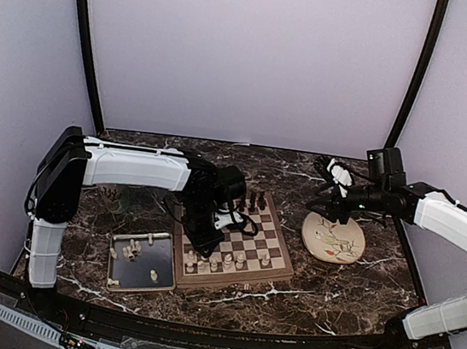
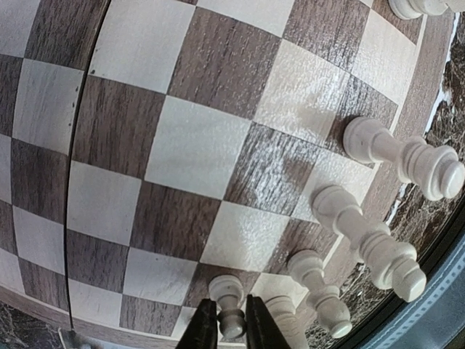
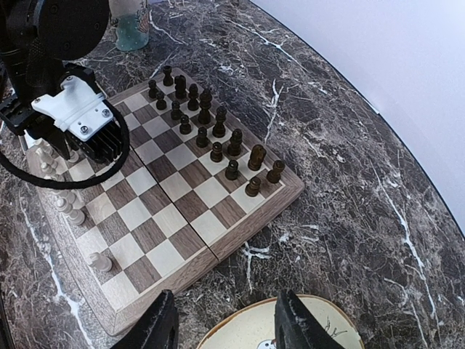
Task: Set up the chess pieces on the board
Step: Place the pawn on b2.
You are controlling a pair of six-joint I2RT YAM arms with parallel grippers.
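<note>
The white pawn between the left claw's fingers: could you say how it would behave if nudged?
The white pawn looks small and solid, so probably light and stiff. Its narrow round base suggests a sideways nudge would tip it, and the turned round body would likely roll.

The head of a white pawn (image 2: 227,291) is partly hidden between the fingers of the left gripper (image 2: 231,323); contact cannot be told. A plate (image 3: 232,334) is cut off at the right wrist view's bottom edge. The pieces (image 1: 130,251) in the tray (image 1: 163,262) are white chess pieces.
</note>
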